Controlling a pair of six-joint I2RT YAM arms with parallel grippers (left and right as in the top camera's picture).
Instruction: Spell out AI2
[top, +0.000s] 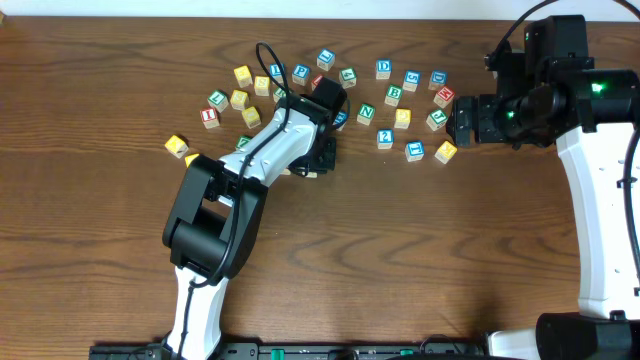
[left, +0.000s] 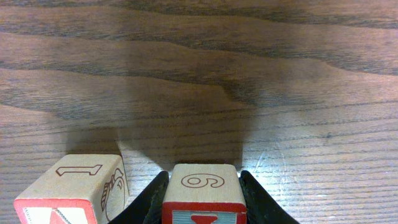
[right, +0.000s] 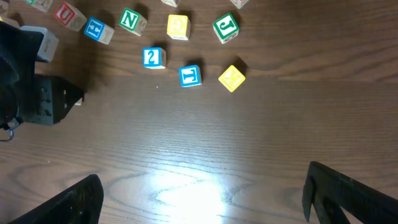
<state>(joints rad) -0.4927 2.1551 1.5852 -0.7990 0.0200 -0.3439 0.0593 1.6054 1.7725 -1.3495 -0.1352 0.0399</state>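
In the left wrist view my left gripper (left: 204, 208) is shut on a wooden block (left: 202, 183) with a red-framed front face and a "6" on top. The block sits low at the table. A second red-framed block (left: 78, 180) with a "1" on top stands just left of it, beside the left finger. In the overhead view the left gripper (top: 318, 160) is below the block cluster. My right gripper (right: 202, 199) is open and empty above bare wood. A blue "2" block (right: 153, 57) shows in the right wrist view and in the overhead view (top: 385, 138).
Several letter blocks lie scattered across the back of the table, among them a green "N" (top: 366, 113), a yellow block (top: 446, 152) and a blue block (top: 415, 150). Two yellow blocks lie at the left. The right arm (top: 520, 105) hovers at the cluster's right end.
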